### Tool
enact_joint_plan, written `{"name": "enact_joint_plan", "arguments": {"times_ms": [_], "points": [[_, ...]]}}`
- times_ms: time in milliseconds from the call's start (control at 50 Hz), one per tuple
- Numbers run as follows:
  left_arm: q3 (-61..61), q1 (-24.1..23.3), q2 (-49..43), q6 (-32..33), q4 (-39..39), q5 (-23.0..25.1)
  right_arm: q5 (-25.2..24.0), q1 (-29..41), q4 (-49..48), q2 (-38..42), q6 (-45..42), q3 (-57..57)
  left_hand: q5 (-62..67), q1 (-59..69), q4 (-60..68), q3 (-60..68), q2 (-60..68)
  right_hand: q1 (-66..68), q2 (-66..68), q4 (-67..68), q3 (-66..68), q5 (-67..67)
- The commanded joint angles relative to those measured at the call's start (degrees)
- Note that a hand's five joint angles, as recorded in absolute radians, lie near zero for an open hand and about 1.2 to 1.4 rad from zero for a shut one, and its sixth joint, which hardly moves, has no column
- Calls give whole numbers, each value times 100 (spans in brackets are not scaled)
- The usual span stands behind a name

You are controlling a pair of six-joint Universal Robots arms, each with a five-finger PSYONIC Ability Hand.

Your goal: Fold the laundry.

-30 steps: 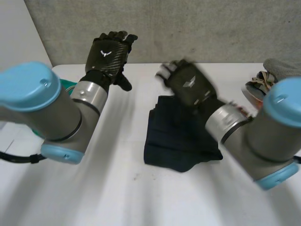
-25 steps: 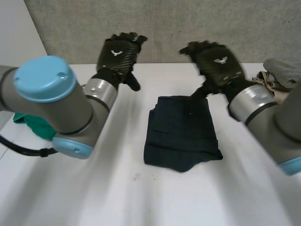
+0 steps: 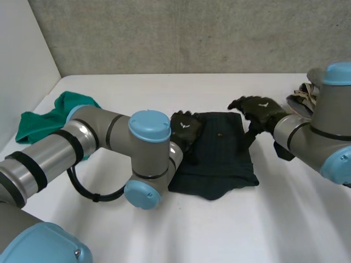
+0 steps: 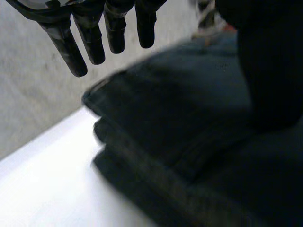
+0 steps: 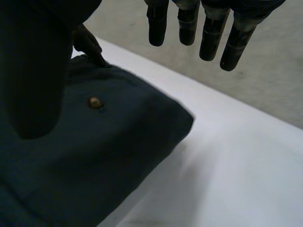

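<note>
A dark navy garment (image 3: pixel 216 156) lies folded into a thick rectangle in the middle of the white table (image 3: pixel 164 230). My left hand (image 3: pixel 184 130) is low at its far left edge, fingers (image 4: pixel 90 40) straight and apart above the stacked folds (image 4: pixel 189 137), holding nothing. My right hand (image 3: pixel 258 109) hovers at the far right corner, open, with its fingers (image 5: pixel 208 30) reaching past the corner of the garment (image 5: pixel 104 156) and its thumb (image 5: pixel 33 75) over the cloth. A small metal button (image 5: pixel 95 101) shows on the top layer.
A crumpled green cloth (image 3: pixel 52 118) lies at the table's left side, behind my left arm (image 3: pixel 104 142). More laundry (image 3: pixel 307 93) is piled at the far right edge. A grey wall (image 3: pixel 192 33) runs along the back of the table.
Both hands have come down from raised positions at the table's far side to the folded garment's far corners. My left arm has swung across the front left of the table.
</note>
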Motion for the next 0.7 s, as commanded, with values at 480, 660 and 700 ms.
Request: {"name": "enact_joint_plan", "arguments": {"times_ms": [480, 660, 700], "points": [[-1093, -159, 1561, 1092, -8, -290, 334, 238, 113, -9, -872, -315, -190, -19, -80, -143, -98, -144, -256, -353, -229, -390], [-2428, 464, 3512, -358, 221, 1237, 334, 282, -379, -1380, -881, 1635, -139, 32, -30, -93, -48, -144, -256, -353, -229, -390], [-2683, 588, 3741, -569, 221, 1677, 334, 299, -572, -1539, -890, 2056, -139, 32, -30, -93, -48, -144, -256, -353, -229, -390]]}}
